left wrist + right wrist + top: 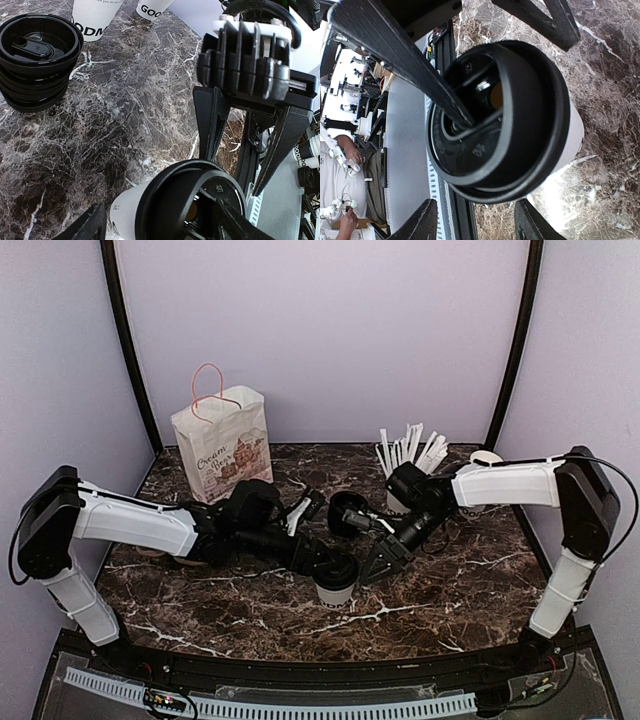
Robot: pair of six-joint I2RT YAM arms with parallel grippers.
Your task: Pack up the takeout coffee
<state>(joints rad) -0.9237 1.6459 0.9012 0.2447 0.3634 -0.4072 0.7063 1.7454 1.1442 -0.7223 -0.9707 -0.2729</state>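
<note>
The left gripper (160, 205) stands wide, its fingers on either side of the takeout coffee (335, 585). One finger (87, 225) is clear of the cup's white wall. The other (395, 55) lies across the black dome lid, and I cannot tell whether it touches. Nothing is clamped.

The right gripper (472, 212) comes at the same cup from the opposite side. Its jaws are also spread, with the tips just short of the lid's rim, and it holds nothing. Two arms meeting on one cup suggests that one is steadying it or seating the lid while the other readies a lift. A grasp below the rim looks safer than one on the lid, which could pop off.

The cup stands upright near the middle of the tabletop (450, 605), towards its near edge. Just behind it sits a stack of black lids (350, 515). The paper bag (222, 440) stands upright at the far left corner, handles up and well apart from the cup. The cup of white sticks (405, 455) stands at the far right.
</note>
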